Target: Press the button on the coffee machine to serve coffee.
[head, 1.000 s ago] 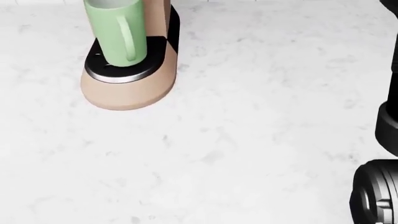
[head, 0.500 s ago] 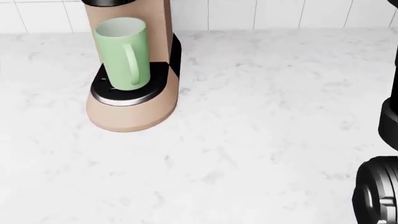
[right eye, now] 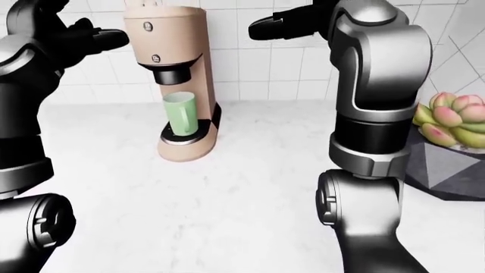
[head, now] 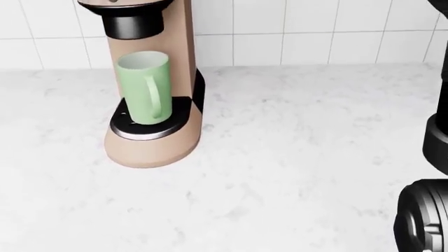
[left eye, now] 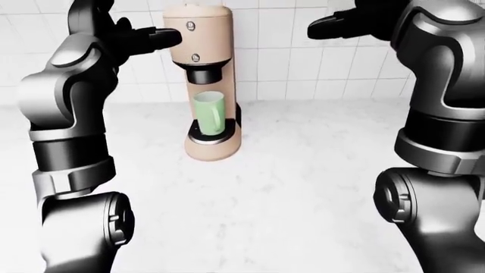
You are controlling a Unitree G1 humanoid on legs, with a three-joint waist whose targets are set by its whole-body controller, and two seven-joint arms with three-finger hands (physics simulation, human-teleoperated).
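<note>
The black fingers (left eye: 155, 37) of the left hand (left eye: 129, 37) are stretched out and hold nothing; their tips are just beside the upper left side of the tall beige coffee machine (left eye: 204, 74), at the height of its top small round button (left eye: 190, 25). I cannot tell if they touch the machine. The black fingers (right eye: 265, 25) of the right hand (right eye: 291, 23) are also extended and empty, raised to the right of the coffee machine and apart from it, before the white tiled wall (left eye: 288, 57).

A second small button (left eye: 195, 57) sits lower on the face of the coffee machine, above its black spout (head: 132, 25). Under the spout a light green mug (head: 145, 93) stands upright on the round dark drip plate (head: 143, 128), its handle toward the camera. The coffee machine stands on the white marble desk (head: 294, 157), close to the wall. Far to the right of the coffee machine, in the right-eye view, a green and pink succulent (right eye: 447, 116) grows in a grey faceted pot (right eye: 447, 170).
</note>
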